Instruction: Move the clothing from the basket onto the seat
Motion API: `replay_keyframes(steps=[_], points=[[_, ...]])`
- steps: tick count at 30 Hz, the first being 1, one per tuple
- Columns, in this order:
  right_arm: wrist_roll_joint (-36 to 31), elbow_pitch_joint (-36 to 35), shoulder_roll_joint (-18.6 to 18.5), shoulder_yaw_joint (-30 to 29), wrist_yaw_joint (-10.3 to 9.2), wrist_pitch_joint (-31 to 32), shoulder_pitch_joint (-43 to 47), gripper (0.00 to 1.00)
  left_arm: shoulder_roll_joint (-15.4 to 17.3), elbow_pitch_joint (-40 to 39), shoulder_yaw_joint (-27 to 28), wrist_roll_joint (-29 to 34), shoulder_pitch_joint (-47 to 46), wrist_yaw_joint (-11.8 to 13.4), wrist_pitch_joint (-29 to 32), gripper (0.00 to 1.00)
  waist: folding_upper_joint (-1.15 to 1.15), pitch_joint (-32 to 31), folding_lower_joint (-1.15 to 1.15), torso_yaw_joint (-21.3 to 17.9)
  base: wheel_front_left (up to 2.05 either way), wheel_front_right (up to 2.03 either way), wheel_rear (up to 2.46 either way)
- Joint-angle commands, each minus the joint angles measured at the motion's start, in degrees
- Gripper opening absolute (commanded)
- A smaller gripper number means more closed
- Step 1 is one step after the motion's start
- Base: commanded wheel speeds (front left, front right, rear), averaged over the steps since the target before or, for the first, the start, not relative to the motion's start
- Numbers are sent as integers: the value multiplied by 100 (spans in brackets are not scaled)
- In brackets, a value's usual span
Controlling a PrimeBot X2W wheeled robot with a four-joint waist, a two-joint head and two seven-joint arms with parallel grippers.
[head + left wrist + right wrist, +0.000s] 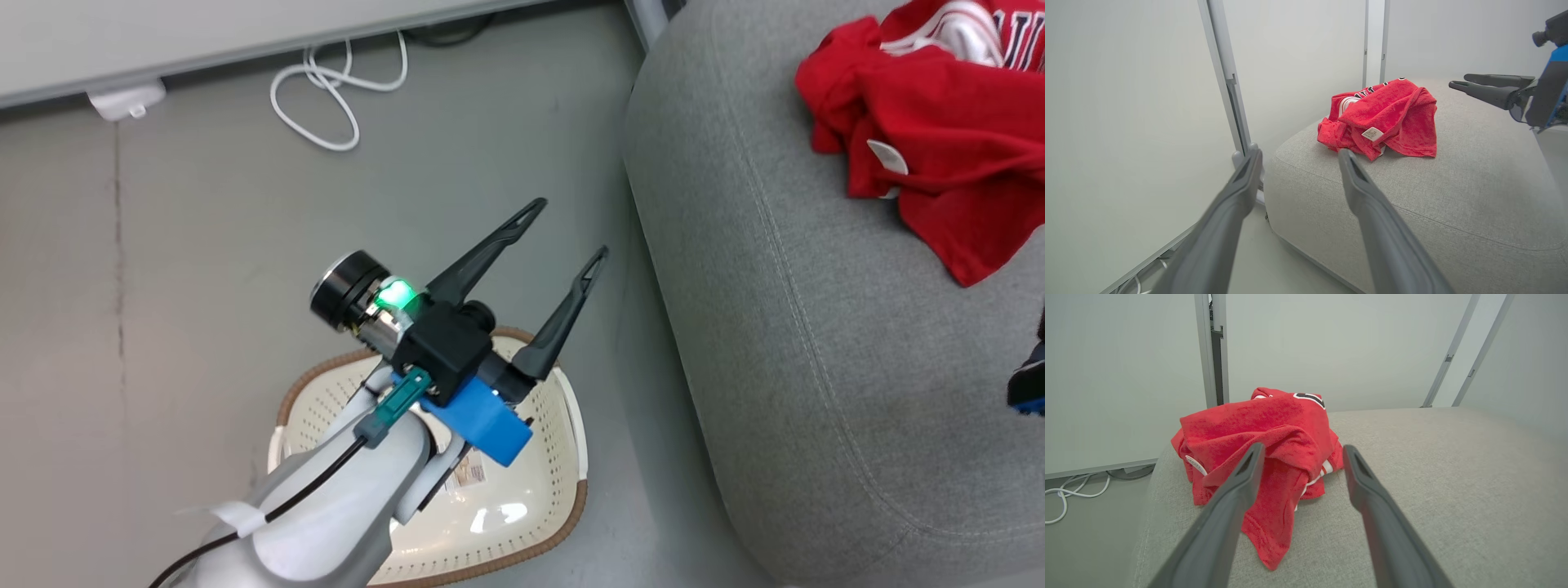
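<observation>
clothing (939,139) being seen heaped on seat (816,367); basket (506,523) on floor (204,245) being shown with no red inside, part being hidden by arm (326,506); left jaws, right jaws both being shown spread wide, nothing gripped; task looking basically done imo

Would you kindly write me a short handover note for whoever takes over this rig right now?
Left claw: open, empty, poised above the basket.
Right claw: open, empty, over the seat, just short of the clothing.
Clothing: a red heap on the seat, near its corner.
Basket: on the floor beside the seat. The part in view holds no clothing; the left arm hides the rest.
Done: the clothing lies on the seat.
Left: check the hidden part of the basket. If nothing is there, the job looks finished.
</observation>
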Motion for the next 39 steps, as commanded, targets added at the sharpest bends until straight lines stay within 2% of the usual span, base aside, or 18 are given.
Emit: replay_keyframes(steps=[1,3,10,14,27,39], points=[[76,-137,63,112,1,-3,180,100,33,-35,151,-29,190,59,-26,100,0,-181,1,-34,0,0,0],[129,-210,94,180,1,-2,253,100,37,-45,244,-41,304,92,-26,100,0,-261,1,-4,0,0,0],[260,-697,294,757,1,-3,634,100,31,-106,1050,-53,1048,264,-26,100,0,-757,1,312,0,0,0],[307,-861,399,1086,1,-3,729,100,7,-137,1525,23,1421,279,-26,100,0,-991,1,520,0,0,0],[341,-1193,727,1947,1,-3,1153,100,-101,-286,2942,432,2441,99,-26,100,0,-1618,1,961,0,0,0],[235,-1539,918,2103,1,-3,1928,100,-404,-361,3737,745,3211,-96,-26,100,0,-1990,1,1084,0,0,0]])
